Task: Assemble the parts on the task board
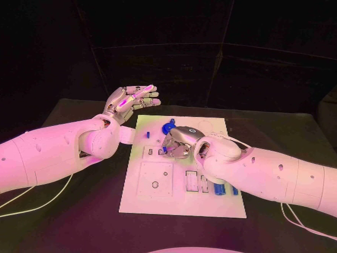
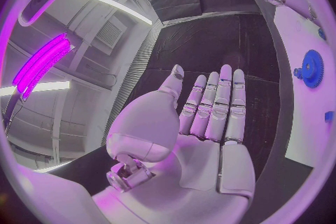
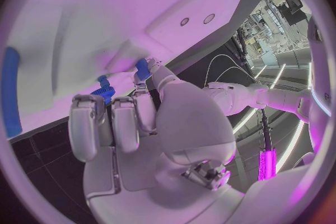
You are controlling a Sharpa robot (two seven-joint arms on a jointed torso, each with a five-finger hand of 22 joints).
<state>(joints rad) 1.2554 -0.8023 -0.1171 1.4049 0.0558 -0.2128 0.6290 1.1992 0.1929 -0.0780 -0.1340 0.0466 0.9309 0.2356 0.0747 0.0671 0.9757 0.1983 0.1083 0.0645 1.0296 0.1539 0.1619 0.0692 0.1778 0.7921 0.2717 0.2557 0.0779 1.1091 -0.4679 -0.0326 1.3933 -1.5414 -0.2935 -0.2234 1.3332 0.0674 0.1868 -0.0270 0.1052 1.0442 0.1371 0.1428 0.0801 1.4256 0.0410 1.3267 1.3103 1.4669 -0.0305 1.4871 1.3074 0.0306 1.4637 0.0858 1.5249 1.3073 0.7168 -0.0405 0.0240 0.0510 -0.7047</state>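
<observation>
One small blue part sits pinched in your right hand over the middle of the task board, so seat it squarely next, while your left hand hovers open-fingered off the board's far left corner above the bench.

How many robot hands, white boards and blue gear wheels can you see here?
robot hands: 2, the left hand and the right hand
white task board: 1
blue gear: 1
Total: 4
</observation>
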